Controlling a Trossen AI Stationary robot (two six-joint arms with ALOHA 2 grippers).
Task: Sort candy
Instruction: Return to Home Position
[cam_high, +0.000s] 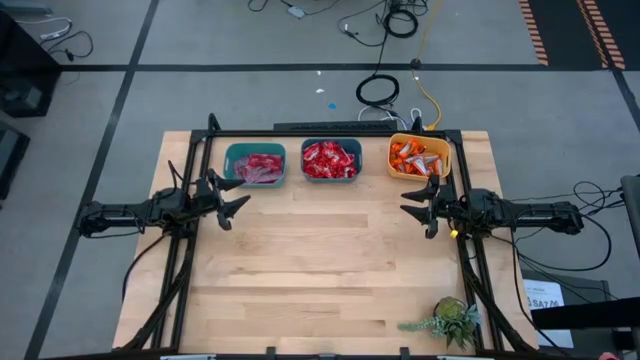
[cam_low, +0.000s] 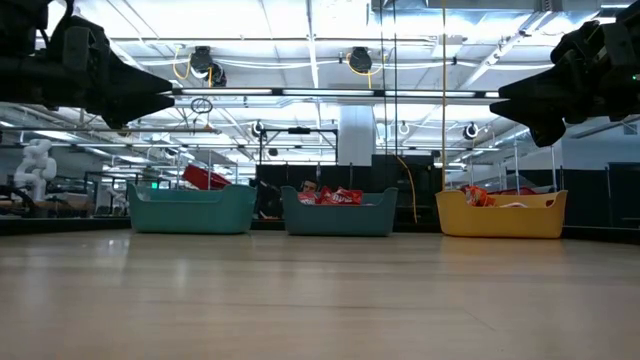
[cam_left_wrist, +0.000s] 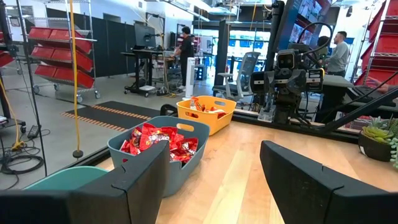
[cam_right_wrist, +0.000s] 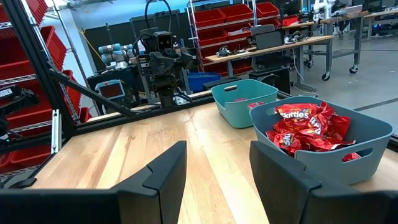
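You see two matte-black segmented arms (cam_high: 130, 213); the left end effector (cam_high: 236, 196) and right end effector (cam_high: 410, 202) carry angular, wedge-shaped dark fingers (cam_left_wrist: 134, 180).

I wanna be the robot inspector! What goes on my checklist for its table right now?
Surface: wooden table, no loose sweets seen.
Job's things: pinkish candy in the left teal bin, red candy in the middle teal bin, orange candy in the yellow bin.
Clutter: a potted plant at the table edge opposite the bins, on the right arm's side.
Grippers: left gripper and right gripper both open and empty, raised above the table.
Cables: loose cables on the floor behind the bins.
Surroundings: workshop with red shelf bins; a person far off.
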